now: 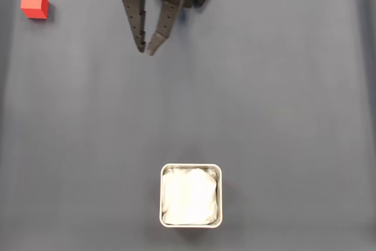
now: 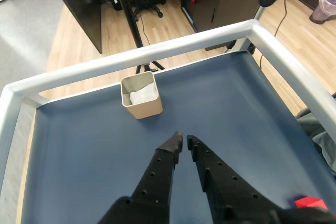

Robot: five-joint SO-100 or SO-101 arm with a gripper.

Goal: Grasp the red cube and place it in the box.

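While looking down in the fixed view, nothing done yet by my guess. Red cube (image 1: pixel 34 3) far off in the top left corner of the blue desk (image 1: pixel 282 104), well apart from the box (image 1: pixel 191 167), touching nothing. Box far down the desk from the cube, open side up, white lining inside, no cube in it. Gripper (image 1: pixel 146 49) between cube and box, nearer the cube, tips almost together, holding nothing. Cube square all round, so no long side; turned a little against the desk edge.

Over in the wrist view, gripper (image 2: pixel 183 140) pointing toward the box (image 2: pixel 142 107), tips nearly shut and bare. Red cube (image 2: pixel 310 202) low at the right, well away from the box. Still to do, by my guess: reach, grab, carry, drop in.
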